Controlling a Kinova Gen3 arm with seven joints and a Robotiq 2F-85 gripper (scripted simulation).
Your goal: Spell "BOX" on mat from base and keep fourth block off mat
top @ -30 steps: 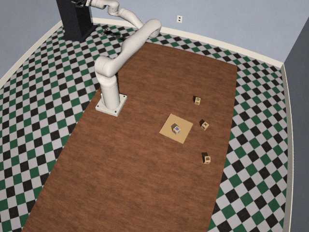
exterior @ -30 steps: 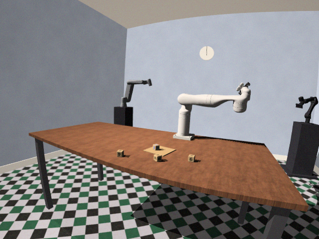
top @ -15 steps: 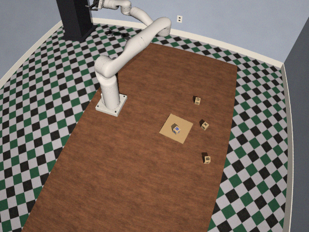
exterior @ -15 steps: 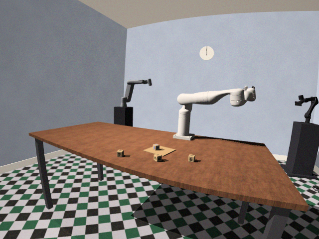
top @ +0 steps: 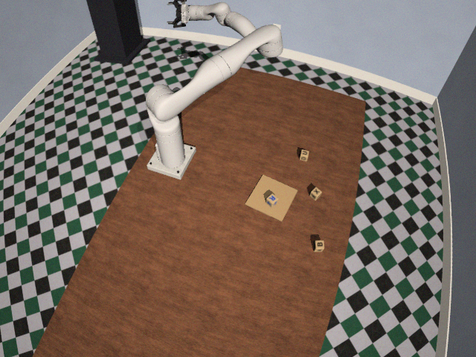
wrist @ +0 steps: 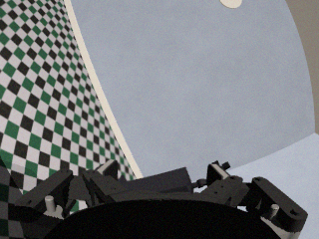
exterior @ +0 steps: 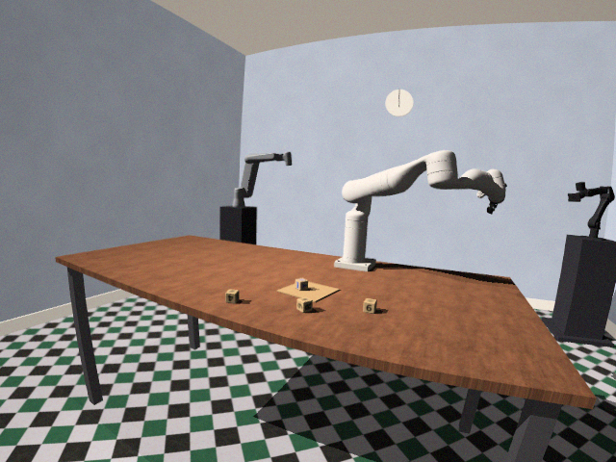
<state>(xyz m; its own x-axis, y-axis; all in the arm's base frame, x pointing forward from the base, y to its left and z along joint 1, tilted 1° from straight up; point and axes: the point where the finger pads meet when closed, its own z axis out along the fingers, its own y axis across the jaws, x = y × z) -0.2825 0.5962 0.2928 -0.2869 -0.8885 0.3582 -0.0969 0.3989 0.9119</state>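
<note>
Chequered flooring [top: 207,323] [exterior: 164,397] [wrist: 30,100] surrounded the wooden table [top: 215,245] [exterior: 423,308]. Left of the mat [top: 255,201] [exterior: 325,291], the gripper [top: 172,14] [exterior: 491,207] [wrist: 161,172] hung spread and empty, probably not yet reaching. The R-topped block [top: 271,199] [exterior: 301,284] sat on it, likely needing removal; the X block [top: 315,193] [exterior: 304,304] lay to its right.

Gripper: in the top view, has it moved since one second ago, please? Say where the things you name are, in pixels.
Yes. The gripper [top: 169,13] [exterior: 491,207] [wrist: 161,172] has moved right in the top view: it overlapped the black pedestal [top: 115,30] [exterior: 581,283] [wrist: 166,180] and is now to its right.
</note>
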